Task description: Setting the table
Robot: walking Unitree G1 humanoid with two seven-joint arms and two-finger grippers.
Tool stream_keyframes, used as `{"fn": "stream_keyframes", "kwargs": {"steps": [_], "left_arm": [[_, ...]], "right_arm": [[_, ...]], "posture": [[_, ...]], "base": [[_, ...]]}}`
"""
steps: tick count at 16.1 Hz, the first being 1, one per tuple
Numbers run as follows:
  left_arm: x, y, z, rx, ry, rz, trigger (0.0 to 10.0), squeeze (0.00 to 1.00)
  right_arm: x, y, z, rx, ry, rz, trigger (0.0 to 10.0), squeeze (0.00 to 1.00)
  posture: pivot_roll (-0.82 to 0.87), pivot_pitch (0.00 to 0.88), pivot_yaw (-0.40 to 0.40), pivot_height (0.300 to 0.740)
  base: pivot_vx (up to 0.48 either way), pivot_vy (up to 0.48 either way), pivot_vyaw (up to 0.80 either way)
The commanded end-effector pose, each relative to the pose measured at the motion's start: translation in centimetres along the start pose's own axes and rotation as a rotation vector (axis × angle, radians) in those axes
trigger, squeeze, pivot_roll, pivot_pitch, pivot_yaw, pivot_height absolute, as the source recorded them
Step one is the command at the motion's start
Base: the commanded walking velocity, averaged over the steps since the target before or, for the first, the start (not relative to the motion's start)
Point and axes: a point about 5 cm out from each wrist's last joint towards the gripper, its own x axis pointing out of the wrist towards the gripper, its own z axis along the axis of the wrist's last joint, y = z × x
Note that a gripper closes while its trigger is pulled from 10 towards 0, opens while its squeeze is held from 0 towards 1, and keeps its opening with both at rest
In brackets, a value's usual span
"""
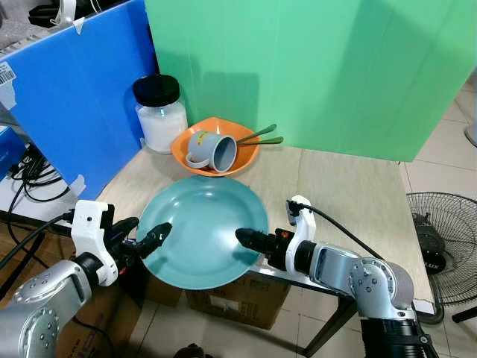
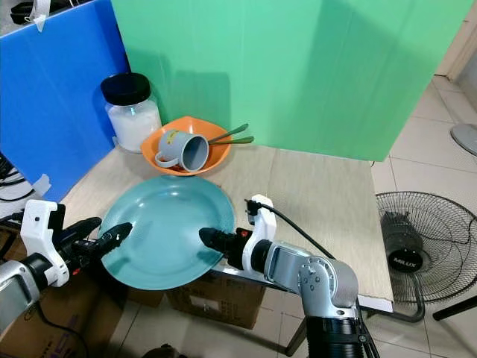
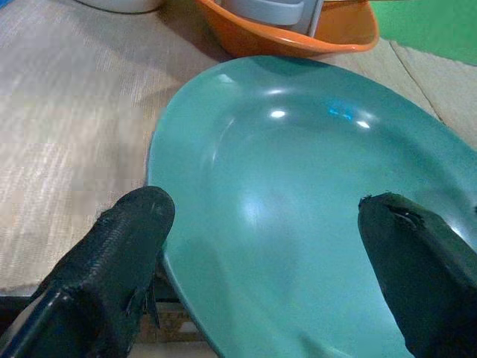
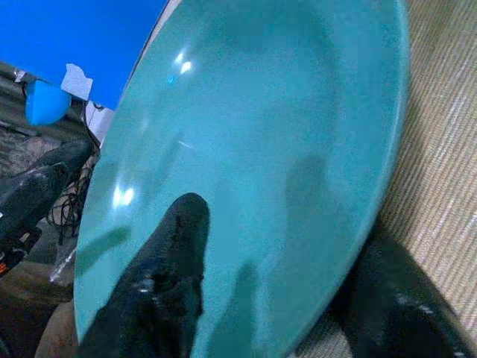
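Left eye view is showing a teal plate point(image 1: 201, 227) lying at the near edge of a beige table point(image 1: 358, 194), part of its rim hanging past the edge. The left gripper point(image 1: 149, 240) is reaching in at the plate's left rim, one black finger lying over the top of the rim, the other just outside it. The right gripper point(image 1: 250, 239) is meeting the plate from the opposite side, its black fingertip hovering above the plate's right inner face. Behind the plate, an orange bowl point(image 1: 242, 160) is holding a grey mug point(image 1: 215, 150) tipped on its side and two spoons point(image 1: 261, 137), and a white jar with a black lid point(image 1: 160, 112) is standing just beside the bowl against a blue board point(image 1: 74, 97) and a green board point(image 1: 313, 67).

Right eye view is giving the same layout, with a floor fan point(image 2: 406, 250) standing on the tiles to the right of the table.

Left wrist view is looking along two spread fingers point(image 3: 119, 253); the plate's rim is passing between them, one finger over the table side, the other over the plate's face.

Right wrist view is showing one finger point(image 4: 168, 276) hovering above the plate and the other beneath its rim, so the jaws are straddling the edge.
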Motion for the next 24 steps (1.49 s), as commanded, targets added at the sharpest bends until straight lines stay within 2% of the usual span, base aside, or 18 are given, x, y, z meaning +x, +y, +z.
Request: {"fn": "stream_keyframes", "kwargs": {"steps": [1, 9, 16, 20, 23, 24], "left_arm": [[0.0, -0.5, 0.0, 0.006, 0.004, -0.022, 10.0, 0.00], [0.1, -1.0, -0.5, 0.004, 0.016, -0.032, 10.0, 0.00], [0.6, -2.7, -0.9, -0.009, 0.015, -0.080, 10.0, 0.00], [0.9, -3.5, -0.9, -0.008, 0.008, -0.113, 10.0, 0.00], [0.9, -5.1, 1.2, 0.072, -0.086, -0.191, 10.0, 0.00], [1.0, -6.3, 2.5, 0.095, -0.142, -0.257, 10.0, 0.00]], "right_arm": [[0.0, 0.2, 0.4, -0.016, -0.013, 0.009, 0.0, 0.00], [-0.1, 0.0, 0.2, 0.002, -0.015, 0.009, 0.0, 0.00], [-0.8, -0.1, 0.1, 0.002, -0.033, 0.009, 0.0, 0.00], [-2.2, -0.6, 0.5, 0.033, -0.070, 0.013, 0.0, 0.00], [-3.9, -0.7, 1.4, 0.047, -0.150, 0.006, 0.0, 0.00], [-5.3, -0.4, 2.1, 0.042, -0.221, 0.022, 0.0, 0.00]], "posture": [[0.14, 0.000, 0.007, 0.740], [0.14, 0.000, 0.003, 0.740], [0.13, 0.000, 0.012, 0.740], [0.13, 0.000, 0.017, 0.740], [0.13, 0.000, 0.010, 0.740], [0.13, 0.000, 0.008, 0.740]], "base": [[0.000, 0.000, 0.00], [0.000, 0.000, 0.00], [0.000, 0.000, 0.00], [0.000, 0.000, 0.00], [0.000, 0.000, 0.00], [0.000, 0.000, 0.00]]}}
